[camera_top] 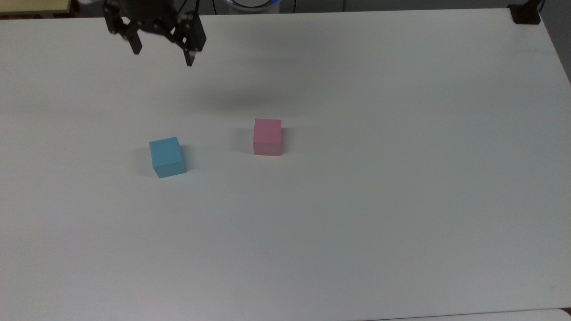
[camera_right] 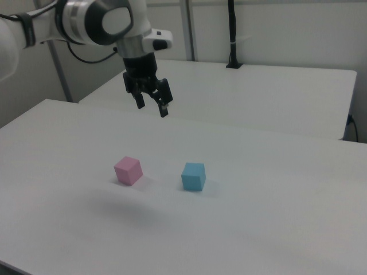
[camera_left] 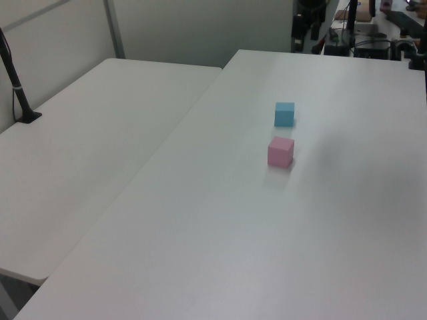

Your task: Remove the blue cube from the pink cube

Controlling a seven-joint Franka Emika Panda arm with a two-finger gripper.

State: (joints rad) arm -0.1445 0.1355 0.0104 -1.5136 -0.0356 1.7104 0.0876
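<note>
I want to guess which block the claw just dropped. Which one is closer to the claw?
The blue cube. In the top view it sits almost below the open gripper; the pink cube lies farther off.

Even, bright overhead light; soft shadows under cubes, table (camera_top: 401, 200) w/ perhaps slight glare.

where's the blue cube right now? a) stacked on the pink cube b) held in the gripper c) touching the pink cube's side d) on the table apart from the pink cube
d: the blue cube sits on the table with a clear gap to the pink cube, and the open gripper is empty, up away from both.
</note>
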